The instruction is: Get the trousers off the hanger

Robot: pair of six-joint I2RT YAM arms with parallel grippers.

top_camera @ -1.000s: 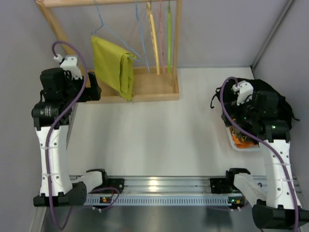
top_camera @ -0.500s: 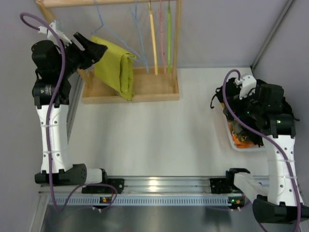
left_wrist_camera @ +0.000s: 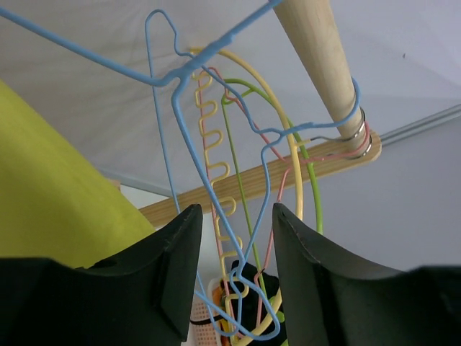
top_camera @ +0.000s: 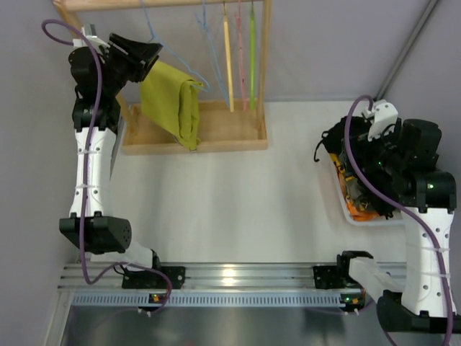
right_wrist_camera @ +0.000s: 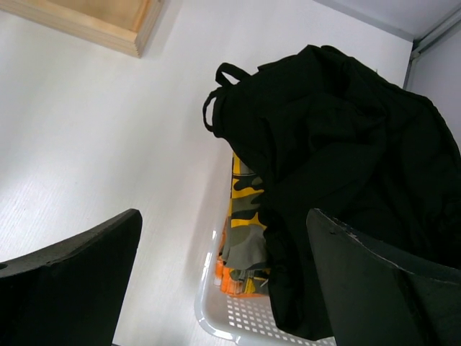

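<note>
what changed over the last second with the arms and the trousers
The left hand swung up from beside the rack's base to the top of the trousers and is narrowing with blue hanger wire between its fingers, not yet clamped. The right hand rose slightly over the black clothes, open. Trousers stayed draped on the hanger.

The trousers (top_camera: pixel 171 101) are plain mustard-yellow cloth, soft and folded double. They hang draped over the lower bar of the hanger (left_wrist_camera: pixel 176 73), and their bottom end reaches down near the base of the wooden rack (top_camera: pixel 223 133). The hanger is thin light-blue wire, triangular with a twisted neck. Its hook is caught over the rack's top rail (top_camera: pixel 108 4) towards the left end, and it hangs askew, one shoulder sloping down to the right.
</note>
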